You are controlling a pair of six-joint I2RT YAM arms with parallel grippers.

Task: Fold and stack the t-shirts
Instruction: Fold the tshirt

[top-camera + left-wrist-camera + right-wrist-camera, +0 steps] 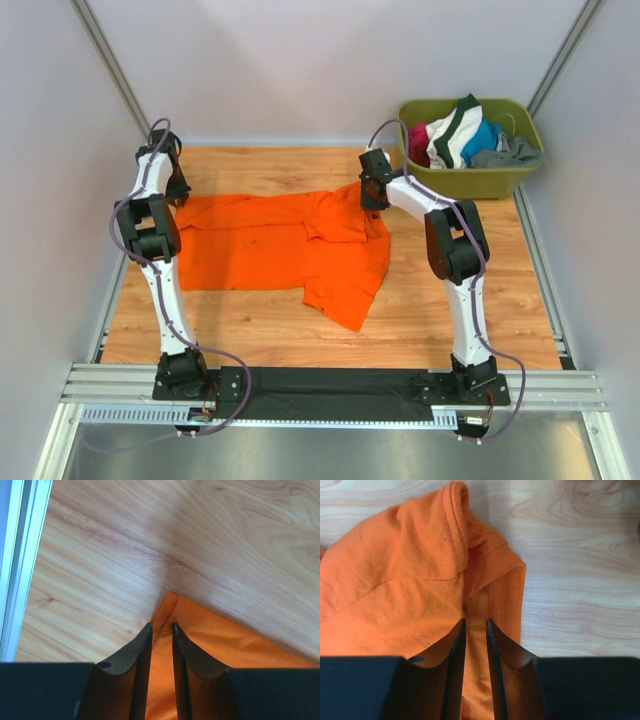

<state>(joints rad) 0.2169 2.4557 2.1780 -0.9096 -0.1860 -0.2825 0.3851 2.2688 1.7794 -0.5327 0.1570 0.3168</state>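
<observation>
The left pincer [161, 626] is clamped and the right pincer [475, 621] still part open on the plain bright orange cloth t-shirt [270, 250] lying left of the olive-green plastic tub [470, 182], so we should close the right one, then lift evenly and keep it taut.

Bright orange t-shirt [290, 250] with tiny dark specks, olive-green tub [470, 183], woodgrain table [450, 320]

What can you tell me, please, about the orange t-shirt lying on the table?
The orange t-shirt is plain, bright, soft cloth with stitched hems and a few tiny dark specks. It lies spread but rumpled on the wooden table, one part trailing toward the near edge. The left end effector pinches its far left corner; the right end effector is part open over a folded, hemmed edge at its far right.
</observation>
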